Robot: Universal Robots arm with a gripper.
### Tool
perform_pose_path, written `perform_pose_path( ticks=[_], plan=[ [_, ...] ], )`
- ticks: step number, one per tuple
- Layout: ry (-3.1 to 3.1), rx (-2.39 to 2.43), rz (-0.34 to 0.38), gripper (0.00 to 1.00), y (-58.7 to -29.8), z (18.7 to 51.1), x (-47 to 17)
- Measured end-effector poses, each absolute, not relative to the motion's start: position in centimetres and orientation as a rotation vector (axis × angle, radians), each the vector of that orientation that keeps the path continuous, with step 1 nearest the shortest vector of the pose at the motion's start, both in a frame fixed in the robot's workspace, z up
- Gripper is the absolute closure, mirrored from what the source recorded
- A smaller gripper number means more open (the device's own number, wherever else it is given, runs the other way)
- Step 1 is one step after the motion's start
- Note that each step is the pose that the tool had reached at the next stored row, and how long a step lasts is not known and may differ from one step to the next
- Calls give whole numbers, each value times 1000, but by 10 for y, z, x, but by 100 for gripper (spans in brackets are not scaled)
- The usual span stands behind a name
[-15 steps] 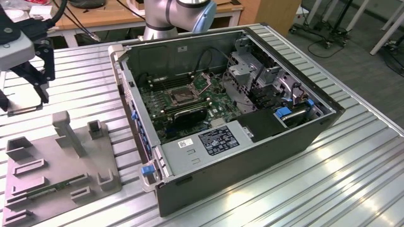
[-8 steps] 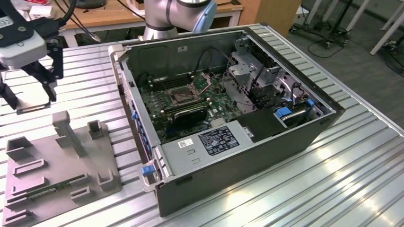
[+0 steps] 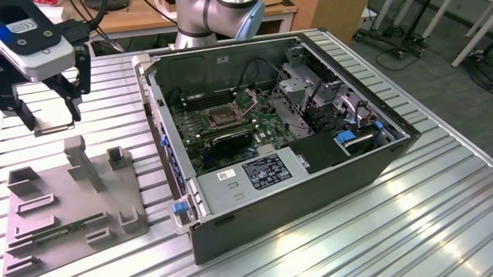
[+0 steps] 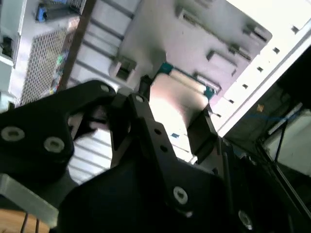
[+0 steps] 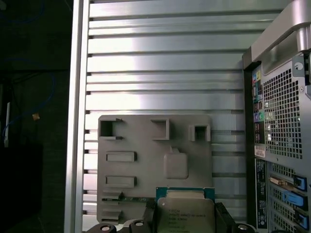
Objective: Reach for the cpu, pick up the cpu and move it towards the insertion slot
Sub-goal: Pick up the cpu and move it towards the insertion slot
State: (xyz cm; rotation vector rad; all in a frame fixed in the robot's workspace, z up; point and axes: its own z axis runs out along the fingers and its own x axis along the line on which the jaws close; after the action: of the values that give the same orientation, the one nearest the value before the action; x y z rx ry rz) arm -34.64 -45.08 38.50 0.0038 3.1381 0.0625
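Honestly, pick looks done: jaws clamped on the cpu (image 5: pixel 184 216), grey tray (image 5: pixel 146 145) below them. The insertion slot (image 3: pixel 218 118) sits well away from the jaws inside the case (image 3: pixel 308 190), so the carry calls for clearing its wall.

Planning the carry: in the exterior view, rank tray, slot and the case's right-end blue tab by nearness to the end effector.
From the end effector, holding the cpu:
1. Tray, on the table beside it.
2. Slot, inside the case, toward the exterior view's right.
3. Blue tab, farther right.
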Motion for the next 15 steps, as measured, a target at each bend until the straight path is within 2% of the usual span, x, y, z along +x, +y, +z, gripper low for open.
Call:
perform_pose_path(
  ticks=[15],
  plan=[
    [3138, 4, 62, 45, -451, 385, -337]
  ],
)
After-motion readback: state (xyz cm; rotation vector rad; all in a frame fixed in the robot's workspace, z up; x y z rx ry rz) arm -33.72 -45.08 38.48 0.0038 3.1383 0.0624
